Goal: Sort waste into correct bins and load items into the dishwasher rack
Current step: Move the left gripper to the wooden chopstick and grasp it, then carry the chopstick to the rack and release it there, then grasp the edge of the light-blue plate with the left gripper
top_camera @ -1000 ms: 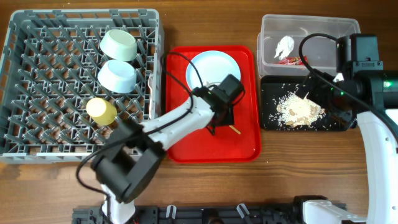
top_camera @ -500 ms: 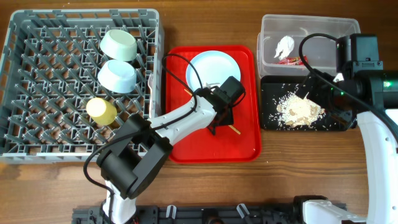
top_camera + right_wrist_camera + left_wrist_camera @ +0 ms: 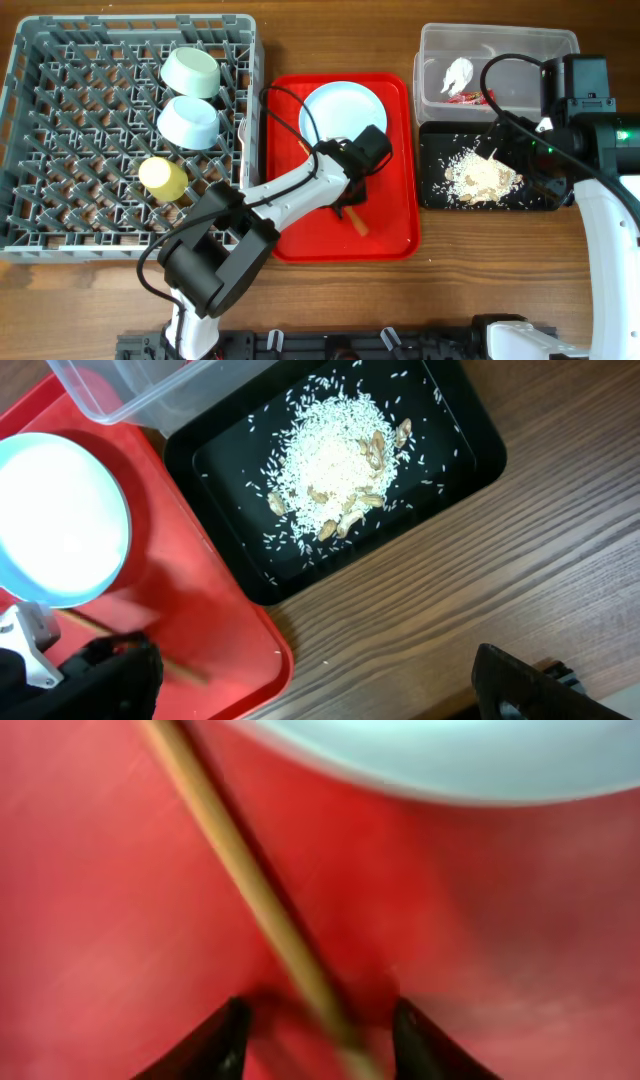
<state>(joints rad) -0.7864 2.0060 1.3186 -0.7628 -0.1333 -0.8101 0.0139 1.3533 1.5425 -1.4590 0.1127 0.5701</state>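
The grey dishwasher rack [image 3: 60, 150] holds a mint-green bowl [image 3: 190, 70], a light blue bowl [image 3: 188, 121] and a yellow cup [image 3: 163, 177]. The pale blue plate [image 3: 342, 108] lies on the red tray [image 3: 395, 225]. My left gripper [image 3: 350, 203] is low over the tray just below the plate. Its fingers [image 3: 318, 1040] are apart, with a thin wooden stick [image 3: 240, 880] running between them. The clear tub [image 3: 520, 45] holds the white tissue [image 3: 458, 72] and red wrapper [image 3: 470, 97]. The black tray [image 3: 440, 195] holds the rice scraps [image 3: 482, 176]. My right gripper [image 3: 320, 705] is open and empty above the table by the black tray [image 3: 450, 450]. A white fork shows at the rack's right edge.
The red tray [image 3: 210, 650] lies between the rack and the bins, its right edge close to the black tray. The stick's end [image 3: 356, 222] rests on the red tray. Bare wooden table lies in front of the trays [image 3: 470, 270].
The wooden stick has swung: its free end moved from right of my left gripper to below it. The left gripper shifted slightly. The right arm has not moved.
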